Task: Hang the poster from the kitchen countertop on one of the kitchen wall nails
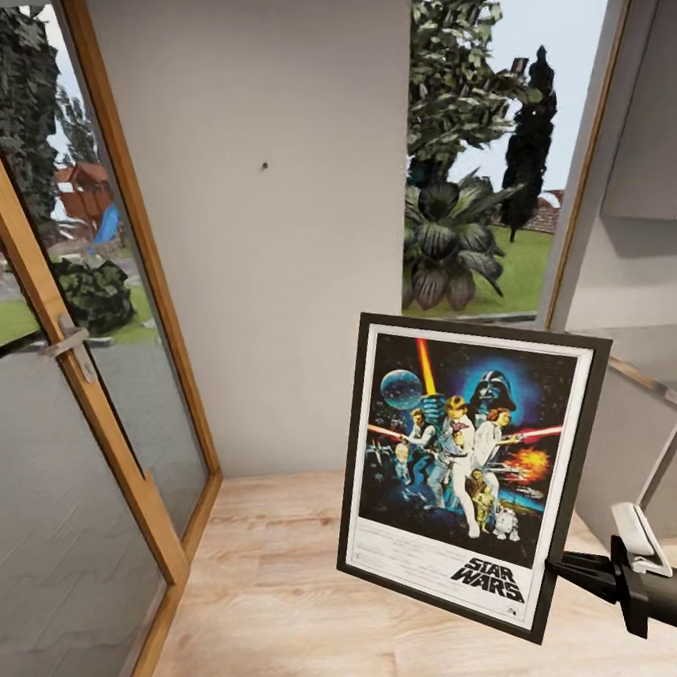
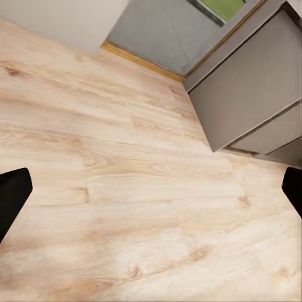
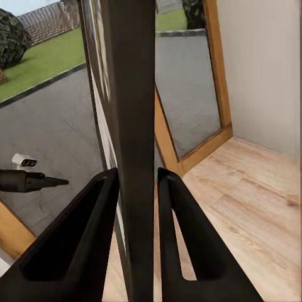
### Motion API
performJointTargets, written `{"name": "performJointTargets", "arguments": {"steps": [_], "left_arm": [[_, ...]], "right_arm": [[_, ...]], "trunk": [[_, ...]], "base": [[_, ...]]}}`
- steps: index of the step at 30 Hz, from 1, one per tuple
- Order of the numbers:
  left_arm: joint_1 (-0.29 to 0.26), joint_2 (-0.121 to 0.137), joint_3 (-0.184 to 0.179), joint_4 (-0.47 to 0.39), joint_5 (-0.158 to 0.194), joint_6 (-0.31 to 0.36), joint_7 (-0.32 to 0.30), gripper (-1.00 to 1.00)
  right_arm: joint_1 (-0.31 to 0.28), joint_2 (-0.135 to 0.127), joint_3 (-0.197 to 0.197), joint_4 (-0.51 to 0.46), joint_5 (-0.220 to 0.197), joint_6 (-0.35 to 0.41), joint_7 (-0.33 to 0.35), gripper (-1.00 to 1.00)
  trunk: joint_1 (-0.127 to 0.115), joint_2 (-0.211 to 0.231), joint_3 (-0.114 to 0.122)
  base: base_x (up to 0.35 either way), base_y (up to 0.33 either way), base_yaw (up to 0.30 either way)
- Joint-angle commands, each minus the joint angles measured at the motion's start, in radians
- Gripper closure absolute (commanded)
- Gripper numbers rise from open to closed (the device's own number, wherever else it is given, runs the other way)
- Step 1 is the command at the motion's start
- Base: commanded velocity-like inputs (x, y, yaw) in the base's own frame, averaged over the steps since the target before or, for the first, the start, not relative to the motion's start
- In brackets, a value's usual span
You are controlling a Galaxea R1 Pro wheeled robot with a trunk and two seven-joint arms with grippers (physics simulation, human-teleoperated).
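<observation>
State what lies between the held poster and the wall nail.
Only bare grey wall separates the poster, clamped by the right gripper, from the nail, as the head view shows.

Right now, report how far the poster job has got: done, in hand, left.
Done: the poster is off the counter, clamped by its edge in the right gripper. In hand: it is held upright, slightly tilted, above the wood floor, its back to the wall between the glass door and the window. Left: a small dark nail shows high on that wall, bare; the poster sits below and to its right. The left gripper is open and empty.
</observation>
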Motion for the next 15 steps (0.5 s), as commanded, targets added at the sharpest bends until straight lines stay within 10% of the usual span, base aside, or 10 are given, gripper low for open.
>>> {"name": "performJointTargets", "arguments": {"steps": [1,15], "left_arm": [[-0.001,0.000,-0.008,0.000,0.008,-0.005,-0.002,-1.00],[-0.001,0.000,-0.008,0.000,0.008,-0.005,-0.002,-1.00]], "right_arm": [[-0.001,0.000,-0.001,0.000,-0.001,0.012,0.005,1.00],[-0.001,0.000,-0.002,0.000,0.000,0.013,0.005,1.00]], "trunk": [[0.001,-0.002,-0.002],[0.001,-0.002,-0.002]], "base": [[0.000,0.000,-0.064],[0.016,0.017,-0.012]]}}
